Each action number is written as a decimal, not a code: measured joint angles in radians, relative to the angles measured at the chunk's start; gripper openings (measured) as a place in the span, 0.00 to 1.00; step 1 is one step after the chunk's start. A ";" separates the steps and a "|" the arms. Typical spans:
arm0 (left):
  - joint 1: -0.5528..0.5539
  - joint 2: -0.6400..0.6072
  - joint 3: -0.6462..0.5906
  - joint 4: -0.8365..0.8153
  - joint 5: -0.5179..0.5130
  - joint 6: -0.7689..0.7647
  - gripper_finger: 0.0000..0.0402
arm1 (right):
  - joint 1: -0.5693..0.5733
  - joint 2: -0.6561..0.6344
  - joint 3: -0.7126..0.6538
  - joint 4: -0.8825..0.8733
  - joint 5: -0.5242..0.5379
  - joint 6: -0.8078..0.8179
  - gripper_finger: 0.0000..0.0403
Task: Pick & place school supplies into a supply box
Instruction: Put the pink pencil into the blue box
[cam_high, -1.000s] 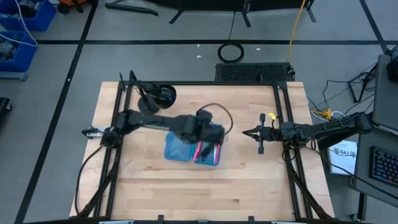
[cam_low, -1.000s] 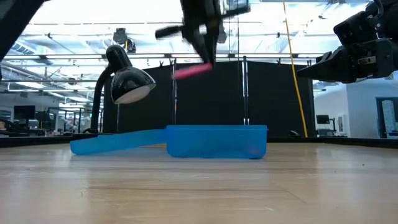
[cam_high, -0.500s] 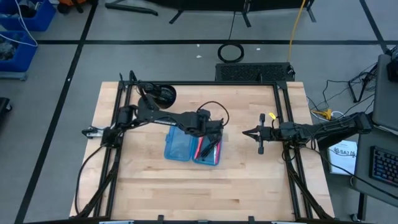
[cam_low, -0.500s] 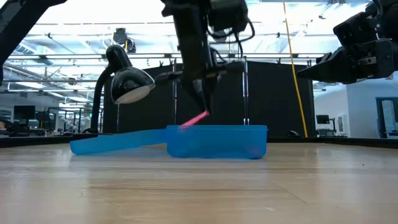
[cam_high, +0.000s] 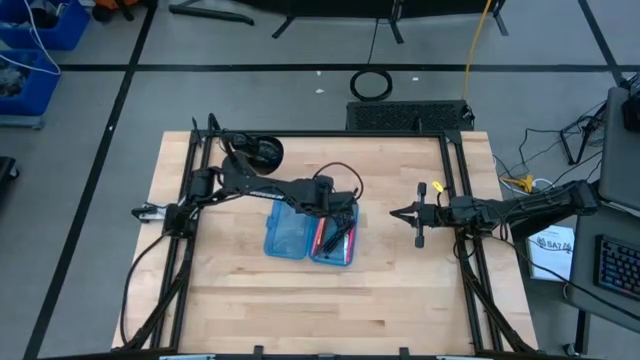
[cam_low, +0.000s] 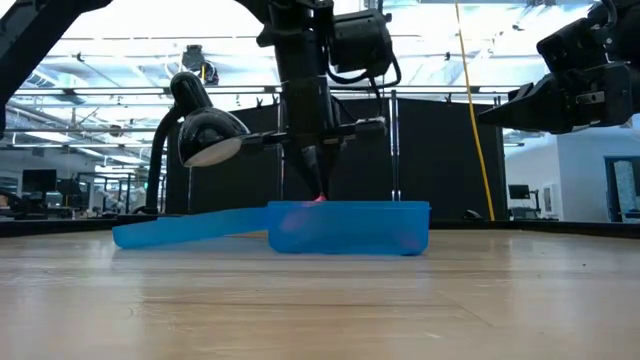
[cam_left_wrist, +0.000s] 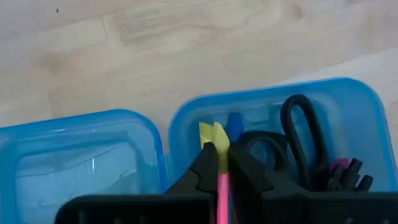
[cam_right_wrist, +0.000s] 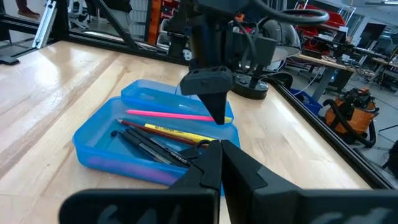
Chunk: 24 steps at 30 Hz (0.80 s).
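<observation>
Left jaws: the left gripper (cam_left_wrist: 219, 163) is clamped on a pink pencil (cam_right_wrist: 168, 114), at the rim of the deeper half of the supply box (cam_high: 309, 238).
Release advice: judged from here, let go only once the pencil lies flat along the box's long side, parallel to the others, then lift straight up clear of the wall.
Contents: scissors (cam_left_wrist: 298, 140) with black loop handles, a yellow pencil (cam_right_wrist: 177, 132) and dark pens (cam_right_wrist: 149, 147) lie side by side in the same half.
Box: translucent blue plastic, smooth, rounded corners; the shallow lid half lies open beside it on the pale wood table (cam_high: 400, 290).
Right jaws: the right gripper (cam_high: 395, 213) hangs together, near the table's right edge, well apart.
</observation>
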 joint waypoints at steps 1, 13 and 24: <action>0.000 0.000 -0.001 0.000 -0.003 0.000 0.05 | 0.000 0.000 0.000 0.000 0.000 -0.001 0.00; 0.002 0.044 0.000 0.028 0.014 0.001 0.05 | 0.000 0.000 0.000 0.008 0.001 -0.007 0.00; 0.001 0.068 0.000 0.034 0.034 -0.005 0.12 | 0.000 0.000 0.000 0.001 0.001 0.000 0.00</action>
